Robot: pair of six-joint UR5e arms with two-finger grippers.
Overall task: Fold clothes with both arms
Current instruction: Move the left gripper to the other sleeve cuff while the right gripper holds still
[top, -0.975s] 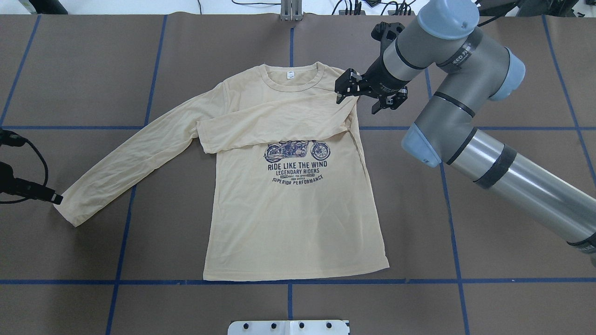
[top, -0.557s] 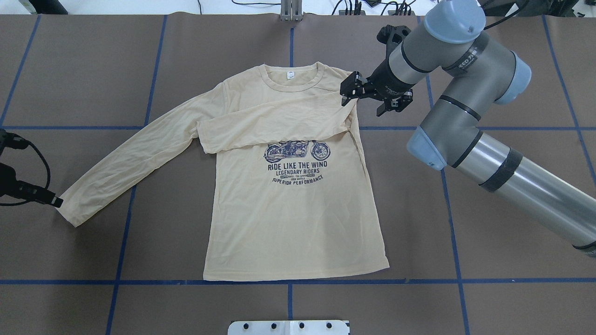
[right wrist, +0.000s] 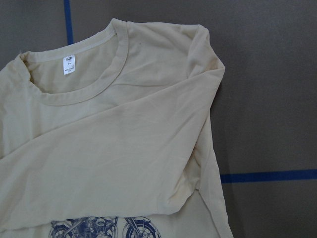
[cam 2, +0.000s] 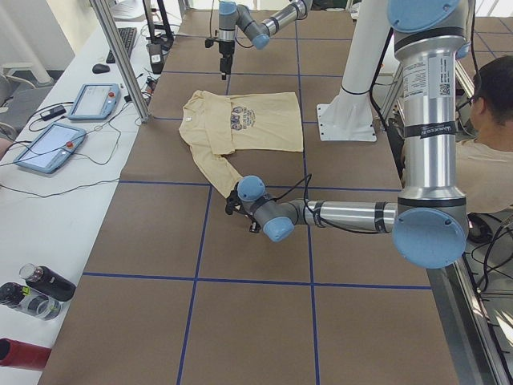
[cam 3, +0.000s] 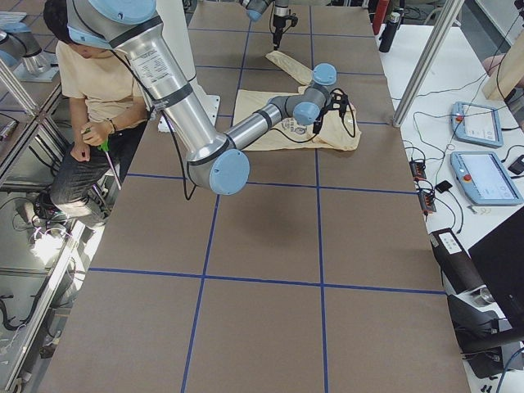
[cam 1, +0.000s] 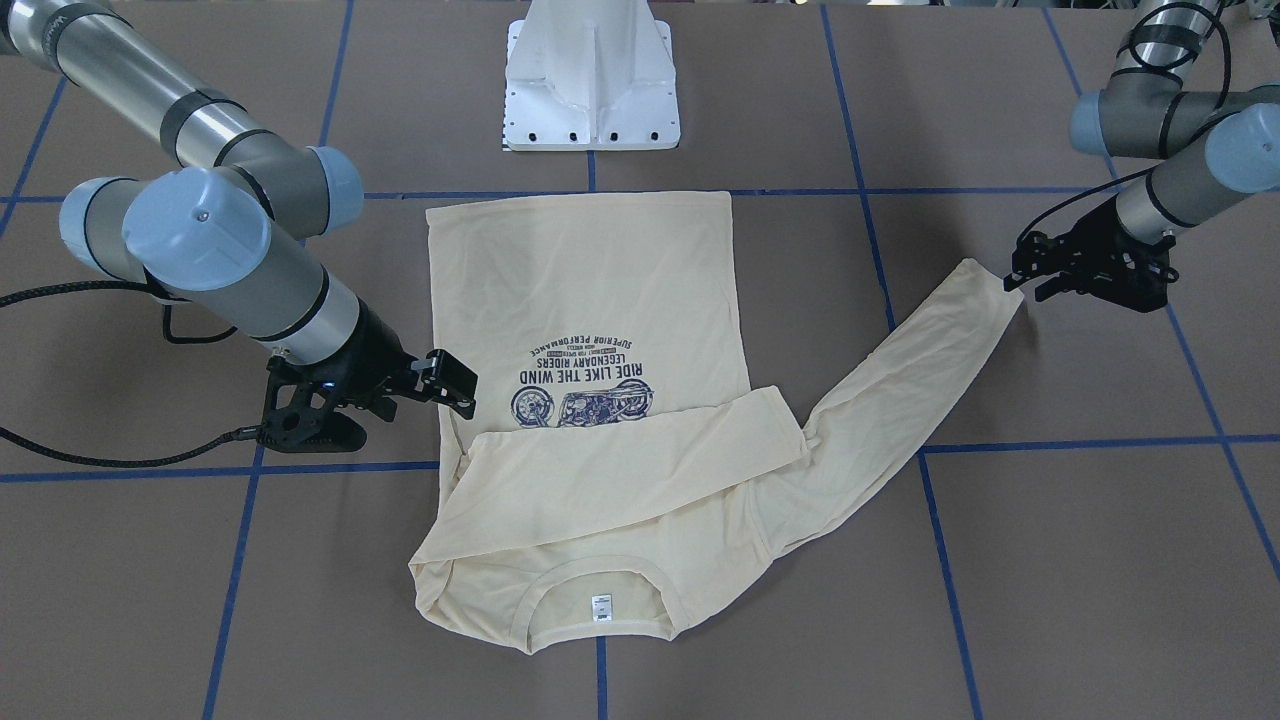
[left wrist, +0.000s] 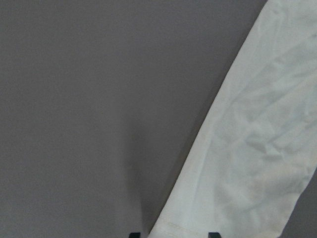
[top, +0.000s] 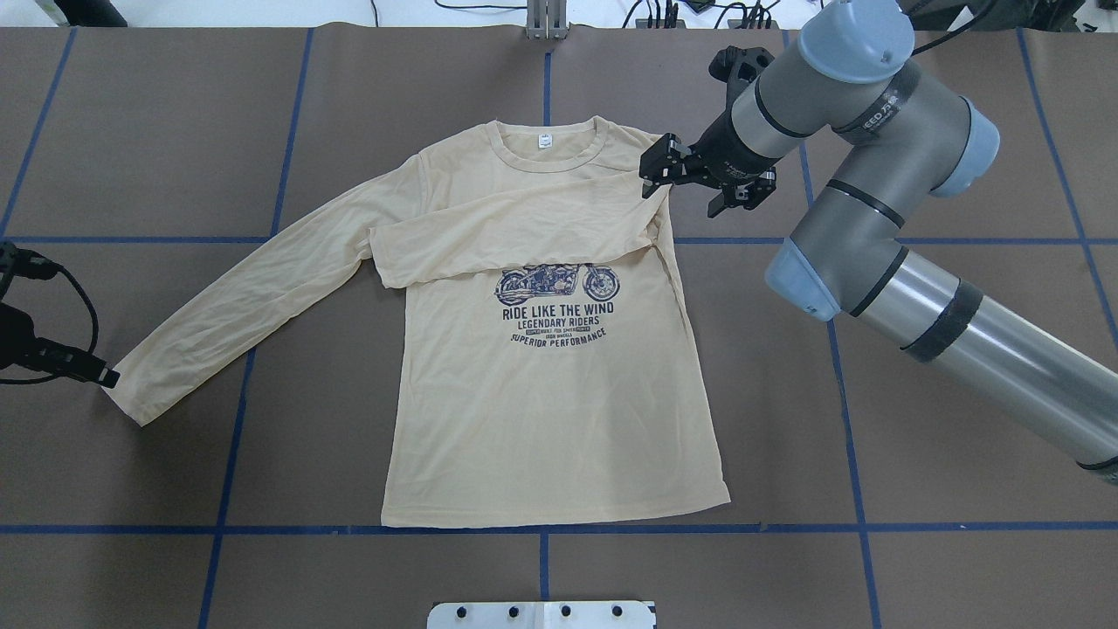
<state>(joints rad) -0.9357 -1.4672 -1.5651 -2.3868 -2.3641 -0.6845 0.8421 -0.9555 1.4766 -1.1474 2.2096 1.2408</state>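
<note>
Left gripper point(cam 1: 1022, 275): fingers spread, set either side of the cuff point(top: 131, 397), low over the table point(top: 873, 454).
Outstretched sleeve point(top: 253, 297): flat and wrinkled, slanting away from the body towards the robot's left.
Shirt point(top: 559, 419): print side up, mid-table, hem towards the robot.
Folded sleeve point(top: 515, 236): laid across the chest, just above the print.
Right gripper point(top: 648, 175): fingers appeared spread and empty, just beside the shoulder fold.
Risk: a close might catch one layer of the thin cuff or miss it. Dragging the sleeve could rumple the body or shift the folded sleeve, since nothing pinned the shirt.
</note>
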